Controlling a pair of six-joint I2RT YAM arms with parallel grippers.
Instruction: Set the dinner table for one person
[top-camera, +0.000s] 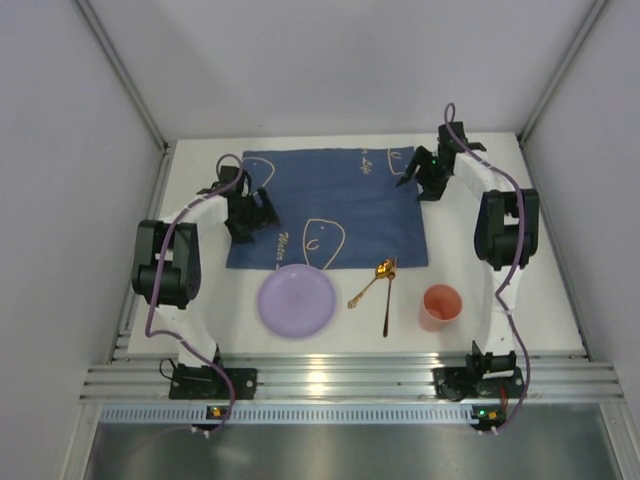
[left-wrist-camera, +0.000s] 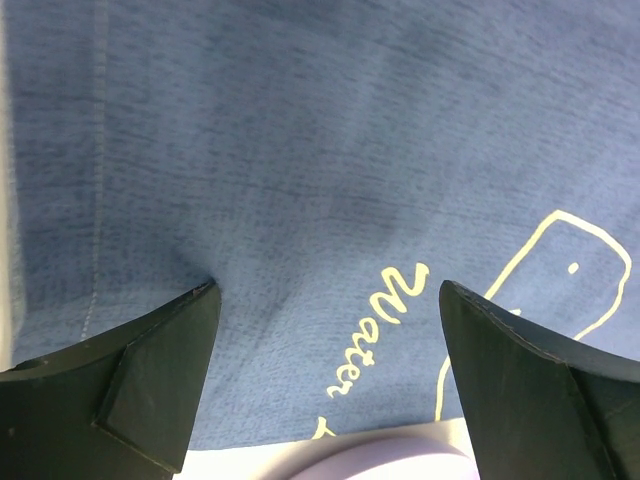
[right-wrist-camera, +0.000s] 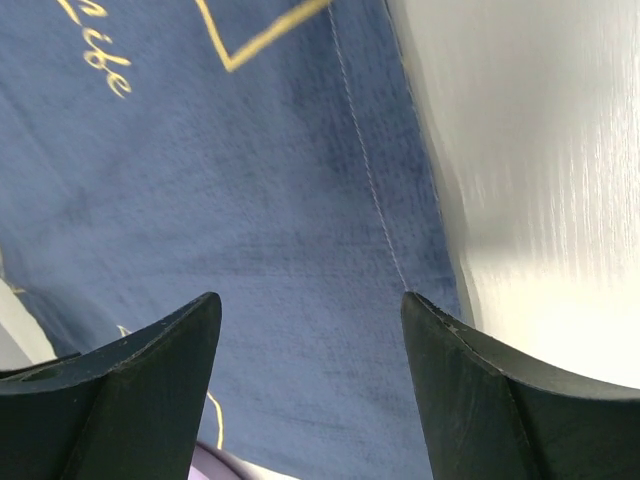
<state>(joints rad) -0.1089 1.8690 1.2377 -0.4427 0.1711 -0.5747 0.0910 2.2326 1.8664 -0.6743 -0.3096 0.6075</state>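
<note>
The white dinner table (top-camera: 530, 290) carries a dark blue placemat (top-camera: 340, 200) with pale line drawings at the back. A lilac plate (top-camera: 296, 300) sits at the mat's near edge, partly on it. Two gold utensils (top-camera: 380, 285) lie crossed at their heads to its right, then an orange cup (top-camera: 440, 305). My left gripper (top-camera: 258, 215) is open and empty over the mat's left part (left-wrist-camera: 300, 150), with the plate rim (left-wrist-camera: 400, 462) just below. My right gripper (top-camera: 420, 178) is open and empty over the mat's right edge (right-wrist-camera: 250, 200).
A ribbed aluminium rail (top-camera: 350, 385) runs along the near edge with both arm bases on it. Grey walls enclose the table on three sides. Bare white tabletop (right-wrist-camera: 530, 150) lies right of the mat.
</note>
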